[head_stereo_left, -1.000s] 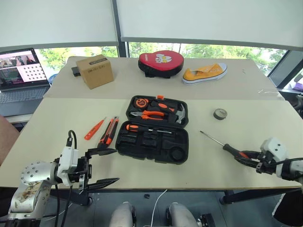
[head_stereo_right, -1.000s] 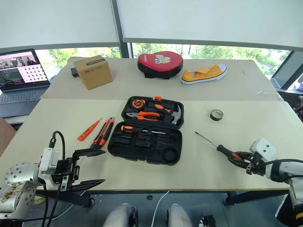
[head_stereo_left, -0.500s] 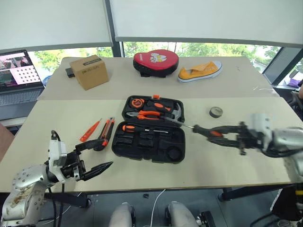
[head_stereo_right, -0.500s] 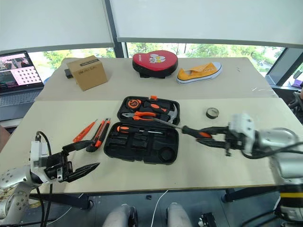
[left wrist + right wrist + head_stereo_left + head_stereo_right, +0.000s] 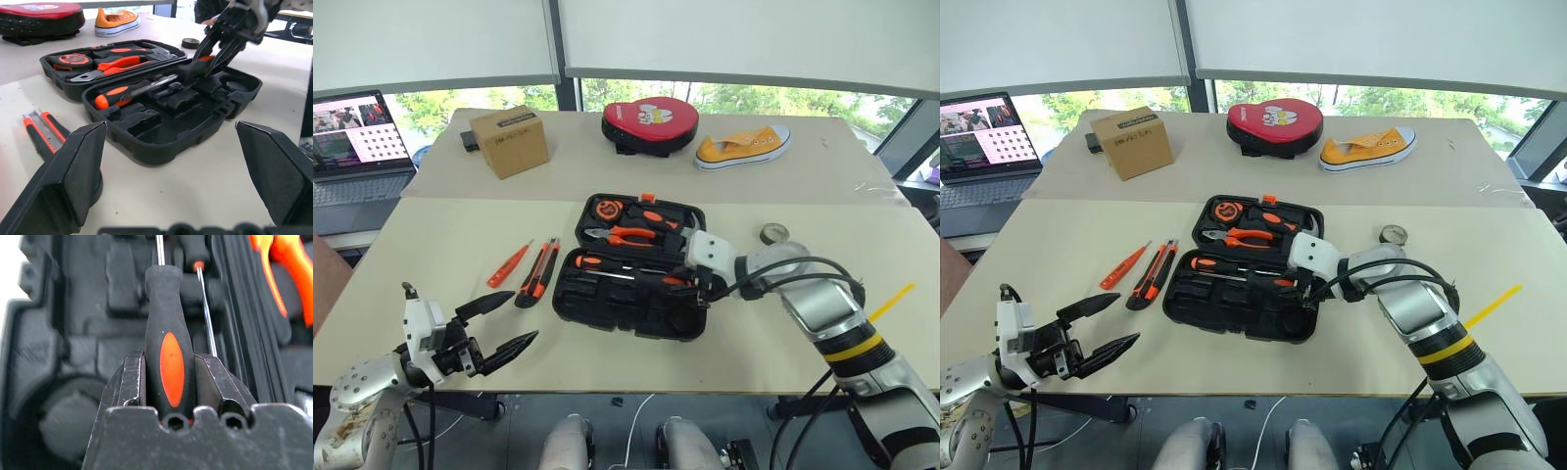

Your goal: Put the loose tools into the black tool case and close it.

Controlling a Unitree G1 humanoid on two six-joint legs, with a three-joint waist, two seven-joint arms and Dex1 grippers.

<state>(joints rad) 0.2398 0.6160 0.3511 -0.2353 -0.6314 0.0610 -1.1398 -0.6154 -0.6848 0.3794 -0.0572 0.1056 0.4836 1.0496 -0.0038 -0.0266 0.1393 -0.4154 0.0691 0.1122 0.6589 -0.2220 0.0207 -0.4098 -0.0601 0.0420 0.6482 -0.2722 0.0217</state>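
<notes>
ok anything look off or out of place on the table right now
Nothing damaged or spilled. Three tools lie outside the open tool case: tester screwdriver and utility knife beside it, grey tape roll on its far side. The right gripper holds a screwdriver over the case.

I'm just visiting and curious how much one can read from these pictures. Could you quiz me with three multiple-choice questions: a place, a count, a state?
1. Where is the small grey tape roll?
A. inside the black plastic tool case
B. on the table, right of it
C. on the brown cardboard box

2. Tools lying loose left of the case?
A. two
B. four
C. none

3. The right claw is:
A. empty
B. shut on an orange-and-black screwdriver
C. holding a shoe

B, it lies on the table; A, tester and knife; B, fingers clamp the handle.
</notes>
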